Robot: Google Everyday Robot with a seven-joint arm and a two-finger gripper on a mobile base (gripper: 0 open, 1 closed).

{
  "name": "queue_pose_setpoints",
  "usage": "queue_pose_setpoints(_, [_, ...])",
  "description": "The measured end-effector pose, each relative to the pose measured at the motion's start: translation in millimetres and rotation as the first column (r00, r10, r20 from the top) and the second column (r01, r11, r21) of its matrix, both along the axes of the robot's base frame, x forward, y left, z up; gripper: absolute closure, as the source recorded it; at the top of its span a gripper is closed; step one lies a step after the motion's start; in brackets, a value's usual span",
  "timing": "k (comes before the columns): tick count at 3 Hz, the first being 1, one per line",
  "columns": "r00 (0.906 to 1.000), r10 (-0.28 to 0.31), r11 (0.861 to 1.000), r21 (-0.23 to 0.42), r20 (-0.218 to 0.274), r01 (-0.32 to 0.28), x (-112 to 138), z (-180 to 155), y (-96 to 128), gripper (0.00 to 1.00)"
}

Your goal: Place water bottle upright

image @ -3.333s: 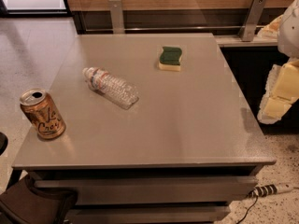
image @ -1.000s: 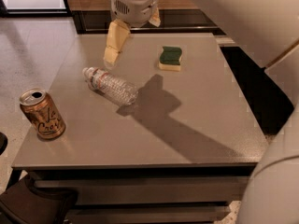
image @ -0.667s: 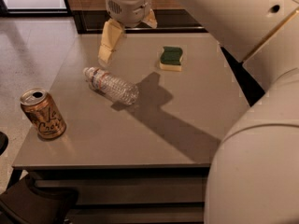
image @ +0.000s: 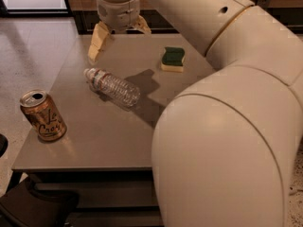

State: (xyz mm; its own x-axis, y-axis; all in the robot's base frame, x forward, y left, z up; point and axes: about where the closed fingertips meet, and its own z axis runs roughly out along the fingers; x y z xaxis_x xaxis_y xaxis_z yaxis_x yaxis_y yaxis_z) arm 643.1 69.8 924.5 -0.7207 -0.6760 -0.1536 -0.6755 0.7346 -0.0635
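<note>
The water bottle [image: 113, 87] is clear and ribbed. It lies on its side on the grey table [image: 94, 141], left of centre, with its white cap pointing to the far left. My gripper [image: 119, 34] hangs above the table's far left part, just beyond the bottle's cap end and apart from it. Its cream fingers [image: 97, 42] are spread open with nothing between them. My arm's large cream links fill the right side of the view.
A gold-orange LaCroix can [image: 43, 116] stands upright near the table's front left corner. A green and yellow sponge [image: 173, 59] lies at the far middle. A dark object [image: 38, 209] sits low at the front left, below the table edge.
My gripper has shifted a little to the left above the table's far edge. The arm now covers much more of the right side of the view. The bottle, can and sponge have not moved.
</note>
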Motion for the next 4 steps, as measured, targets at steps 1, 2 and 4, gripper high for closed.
queue_pose_setpoints(1, [0.9991, -0.012, 1.0, 0.012, -0.04, 0.013, -5, -9, 13, 0.0])
queue_pose_setpoints(2, [0.9978, 0.005, 1.0, 0.017, -0.067, -0.004, -23, -9, 20, 0.0])
queue_pose_setpoints(4, [0.9908, 0.083, 0.997, 0.015, -0.107, -0.082, -50, -23, 22, 0.0])
